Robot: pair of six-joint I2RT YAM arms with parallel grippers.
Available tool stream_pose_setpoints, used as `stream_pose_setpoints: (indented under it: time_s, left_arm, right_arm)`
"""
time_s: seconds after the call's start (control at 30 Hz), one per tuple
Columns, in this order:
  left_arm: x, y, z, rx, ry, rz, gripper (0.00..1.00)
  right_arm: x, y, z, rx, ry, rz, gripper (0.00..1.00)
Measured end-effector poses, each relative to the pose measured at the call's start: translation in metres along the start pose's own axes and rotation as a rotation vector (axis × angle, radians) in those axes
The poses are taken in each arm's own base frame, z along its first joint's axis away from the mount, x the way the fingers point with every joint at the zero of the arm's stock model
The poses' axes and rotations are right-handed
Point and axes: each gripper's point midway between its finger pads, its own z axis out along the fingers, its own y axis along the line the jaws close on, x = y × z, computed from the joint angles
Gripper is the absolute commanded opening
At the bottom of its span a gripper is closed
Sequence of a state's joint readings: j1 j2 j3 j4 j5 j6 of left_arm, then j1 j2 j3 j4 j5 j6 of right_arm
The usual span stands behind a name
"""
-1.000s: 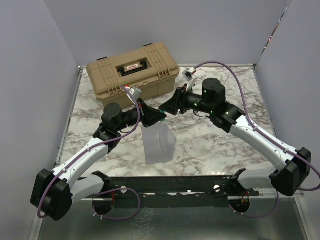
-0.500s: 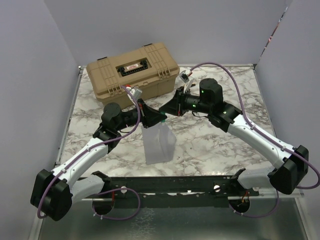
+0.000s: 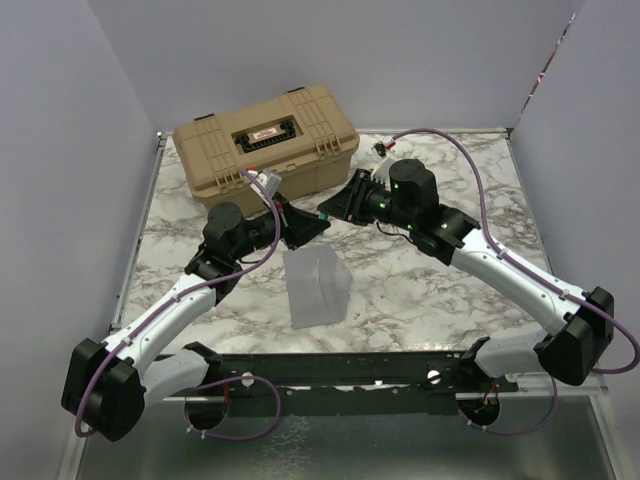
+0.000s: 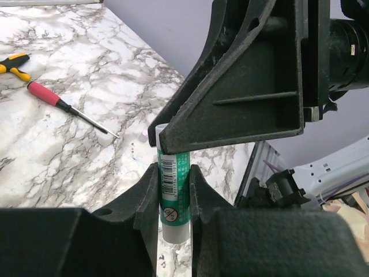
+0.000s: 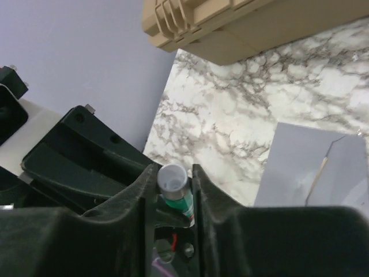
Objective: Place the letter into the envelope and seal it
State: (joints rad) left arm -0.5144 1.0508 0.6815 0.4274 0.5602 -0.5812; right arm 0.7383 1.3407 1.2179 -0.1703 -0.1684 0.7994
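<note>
Left gripper (image 4: 173, 179) and right gripper (image 5: 173, 182) both pinch the glue stick (image 4: 173, 199); the envelope (image 3: 318, 288) lies flat just nearside, untouched.

The top external camera looks down from high behind over the whole white marble tabletop (image 3: 400, 290). Both wrist cameras sit close, facing each other across one green-labelled white glue stick (image 4: 173, 196). The right one shares the flat grey-lilac paper envelope (image 5: 300, 161), at its lower right, with the top view.
</note>
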Motion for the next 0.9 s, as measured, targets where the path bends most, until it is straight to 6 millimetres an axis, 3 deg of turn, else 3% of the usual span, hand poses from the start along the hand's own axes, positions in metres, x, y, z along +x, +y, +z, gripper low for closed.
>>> stream_pose_setpoints:
  time_s: [0.07, 0.13, 0.37, 0.63, 0.9]
  left_arm:
    - [0.0, 0.001, 0.001, -0.002, 0.006, 0.012, 0.0]
    - [0.001, 0.0, 0.001, 0.009, 0.017, 0.02, 0.0]
    - [0.018, -0.014, -0.004, 0.097, 0.1, 0.021, 0.0]
    - [0.032, -0.053, -0.02, 0.314, 0.222, 0.032, 0.0]
    - [0.04, -0.074, -0.034, 0.449, 0.287, 0.055, 0.0]
  right_arm:
    - [-0.002, 0.001, 0.0, -0.002, -0.016, 0.02, 0.65]
    - [-0.004, 0.002, -0.005, -0.008, -0.029, -0.01, 0.73]
    - [-0.009, 0.029, -0.042, -0.148, -0.007, -0.339, 0.74]
    - [0.032, 0.03, -0.052, -0.32, 0.201, -0.644, 0.62]
    - [0.062, 0.045, -0.073, -0.56, 0.307, -0.776, 0.31]
